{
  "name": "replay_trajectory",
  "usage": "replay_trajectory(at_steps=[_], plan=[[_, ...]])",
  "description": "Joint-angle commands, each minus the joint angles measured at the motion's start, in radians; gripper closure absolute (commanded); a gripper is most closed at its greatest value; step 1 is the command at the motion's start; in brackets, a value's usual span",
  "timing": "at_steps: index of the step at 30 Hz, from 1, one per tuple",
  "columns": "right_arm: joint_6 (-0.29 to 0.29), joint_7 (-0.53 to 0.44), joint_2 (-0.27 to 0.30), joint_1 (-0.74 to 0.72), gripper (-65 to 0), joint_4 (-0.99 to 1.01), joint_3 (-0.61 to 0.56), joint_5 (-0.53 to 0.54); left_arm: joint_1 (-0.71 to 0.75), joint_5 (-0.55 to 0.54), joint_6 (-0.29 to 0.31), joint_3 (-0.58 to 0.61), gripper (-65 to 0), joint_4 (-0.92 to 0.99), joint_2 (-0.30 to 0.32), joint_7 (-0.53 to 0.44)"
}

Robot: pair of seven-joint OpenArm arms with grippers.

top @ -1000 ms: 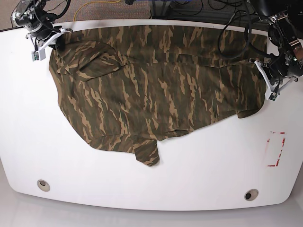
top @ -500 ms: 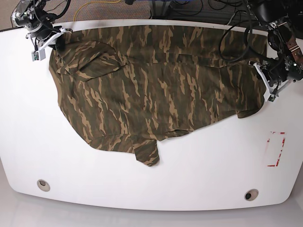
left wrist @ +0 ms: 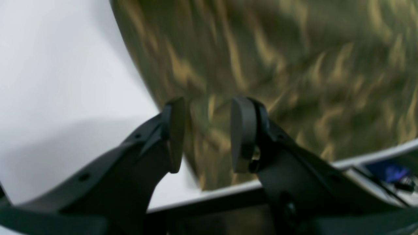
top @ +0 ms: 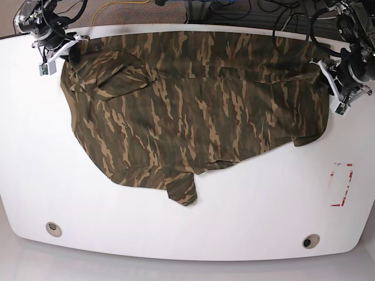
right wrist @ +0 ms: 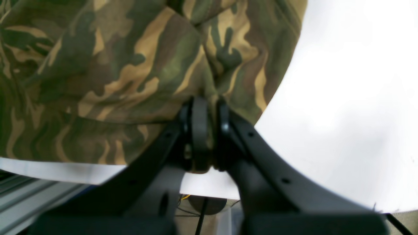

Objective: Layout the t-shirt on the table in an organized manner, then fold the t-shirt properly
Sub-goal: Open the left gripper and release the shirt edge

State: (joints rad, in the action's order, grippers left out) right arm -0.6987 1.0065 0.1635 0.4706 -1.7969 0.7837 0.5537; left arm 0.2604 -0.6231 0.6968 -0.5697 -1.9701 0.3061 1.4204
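The camouflage t-shirt [top: 193, 111] lies spread across the far half of the white table [top: 258, 205], with one sleeve pointing toward the front. My right gripper [right wrist: 209, 107] is shut on a bunched fold of the t-shirt [right wrist: 114, 71] at its far-left corner [top: 63, 51]. My left gripper [left wrist: 205, 135] stands open over the shirt's right edge [left wrist: 277, 58]. Its fingers [left wrist: 241, 133] are apart and only blurred cloth shows through the gap. In the base view the left gripper [top: 337, 89] is at the shirt's right side, near the table's far-right corner.
A red-and-white tape mark [top: 341, 185] sits at the right front of the table. Two round grommet holes [top: 53, 228] [top: 310, 240] lie near the front edge. Black cables [top: 234, 12] run behind the far edge.
My left gripper has opened, let go of the shirt's right edge and moved up toward the far-right corner. The right gripper has kept its hold and its place.
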Motion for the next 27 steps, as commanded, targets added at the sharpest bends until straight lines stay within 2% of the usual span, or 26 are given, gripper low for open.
replay_trajectory(at_steps=[1, 8, 15, 27], plan=[[0.001, -0.013, 0.012, 0.001, -0.5, -0.013, 0.006, 0.013, 0.029, -0.057, 0.001, -0.002, -17.1, -0.019, 0.034, -0.024], [0.001, -0.013, 0.012, -0.014, -0.5, -0.013, 0.004, 0.013, 0.090, -0.097, 0.001, 0.093, -15.1, -0.019, 0.077, -0.024], [0.001, 0.027, 0.012, -0.037, -0.5, -0.013, 0.004, 0.013, 0.127, -0.094, 0.001, 0.175, -15.1, -0.018, 0.086, -0.025], [0.001, 0.027, 0.012, -0.045, -0.5, -0.013, 0.004, 0.013, 0.124, 0.065, 0.001, 0.313, -15.1, -0.005, 0.086, -0.036]])
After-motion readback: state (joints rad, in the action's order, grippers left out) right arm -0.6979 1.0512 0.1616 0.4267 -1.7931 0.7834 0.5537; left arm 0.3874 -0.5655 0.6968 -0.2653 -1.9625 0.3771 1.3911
